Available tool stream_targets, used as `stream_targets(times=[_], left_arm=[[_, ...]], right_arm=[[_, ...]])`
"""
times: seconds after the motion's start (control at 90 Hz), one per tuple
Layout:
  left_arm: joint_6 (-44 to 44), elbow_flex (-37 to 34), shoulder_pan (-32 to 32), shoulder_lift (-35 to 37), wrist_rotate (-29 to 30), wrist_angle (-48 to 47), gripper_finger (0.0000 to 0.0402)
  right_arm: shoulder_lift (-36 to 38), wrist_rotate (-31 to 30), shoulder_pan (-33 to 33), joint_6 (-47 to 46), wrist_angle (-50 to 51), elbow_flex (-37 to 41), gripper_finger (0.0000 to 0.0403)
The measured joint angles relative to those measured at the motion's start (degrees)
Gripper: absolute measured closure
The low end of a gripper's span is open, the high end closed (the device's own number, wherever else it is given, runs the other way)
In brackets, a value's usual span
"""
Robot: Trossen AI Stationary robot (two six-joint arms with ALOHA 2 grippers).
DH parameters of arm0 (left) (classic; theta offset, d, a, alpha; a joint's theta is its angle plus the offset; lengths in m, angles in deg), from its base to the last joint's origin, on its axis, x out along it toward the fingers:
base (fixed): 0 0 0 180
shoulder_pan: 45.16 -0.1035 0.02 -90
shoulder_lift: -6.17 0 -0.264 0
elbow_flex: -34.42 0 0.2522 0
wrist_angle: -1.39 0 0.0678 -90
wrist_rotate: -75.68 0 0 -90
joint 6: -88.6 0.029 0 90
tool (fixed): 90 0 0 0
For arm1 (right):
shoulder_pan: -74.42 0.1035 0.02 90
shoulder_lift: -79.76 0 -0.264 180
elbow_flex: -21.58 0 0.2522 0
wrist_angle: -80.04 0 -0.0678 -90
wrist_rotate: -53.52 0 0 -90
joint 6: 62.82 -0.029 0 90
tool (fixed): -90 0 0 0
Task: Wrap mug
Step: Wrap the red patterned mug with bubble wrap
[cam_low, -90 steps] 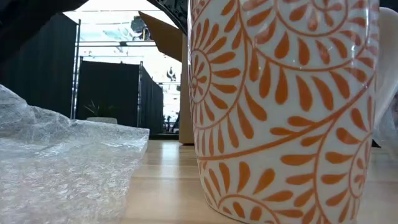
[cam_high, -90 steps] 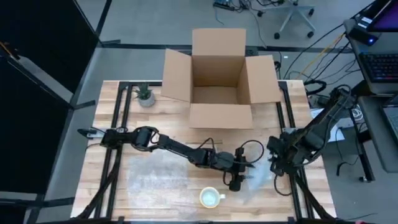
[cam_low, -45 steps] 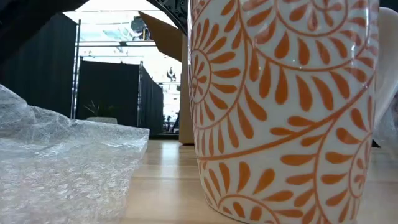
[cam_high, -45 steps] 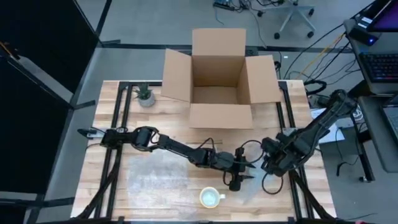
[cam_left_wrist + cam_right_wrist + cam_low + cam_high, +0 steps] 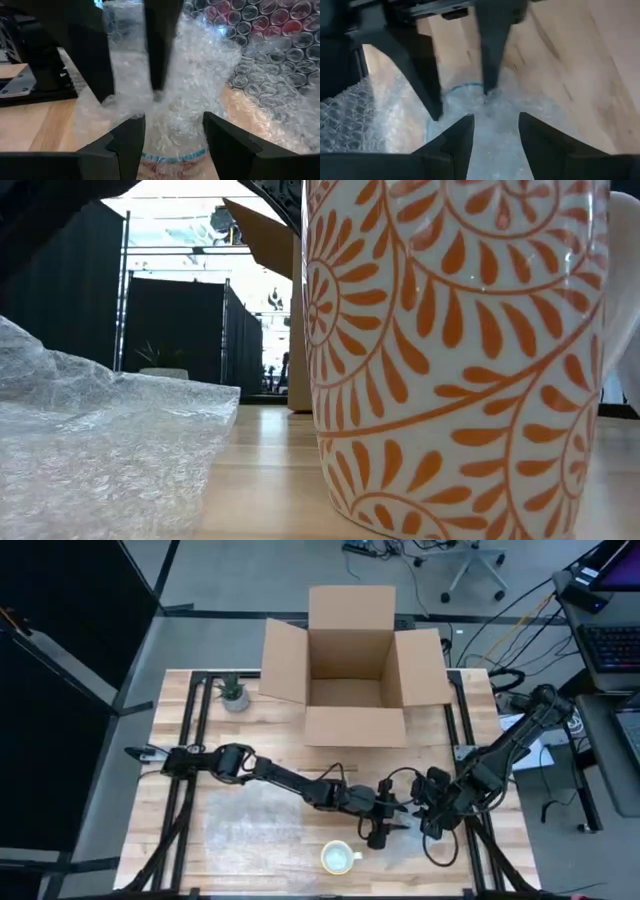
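The mug (image 5: 339, 858) stands near the table's front edge. Right of it, the left gripper (image 5: 381, 831) and right gripper (image 5: 424, 821), both parted and holding nothing, meet over bubble wrap (image 5: 405, 840).

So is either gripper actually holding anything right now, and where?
Nothing is clearly held. Both the left gripper and right gripper are open over the bubble wrap beside the mug, fingers apart, not clamped on it.
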Motion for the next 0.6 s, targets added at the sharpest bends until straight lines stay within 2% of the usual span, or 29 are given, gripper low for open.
stream_targets(times=[0.156, 0.433, 0.6], left_arm=[[0.05, 0.01, 0.0, 0.0, -0.02, -0.04, 0.0215], [-0.21, 0.07, -0.04, 0.0, 0.02, -0.02, 0.0215], [-0.12, 0.07, -0.08, 0.0, 0.35, 0.02, 0.0215]], right_arm=[[-4.7, -0.26, 1.04, 1.61, -1.44, -0.02, 0.0265], [-14.53, -1.33, 1.56, 1.63, -0.48, -0.46, 0.0302], [-17.79, -1.19, 1.49, 1.67, -1.37, -0.53, 0.0321]])
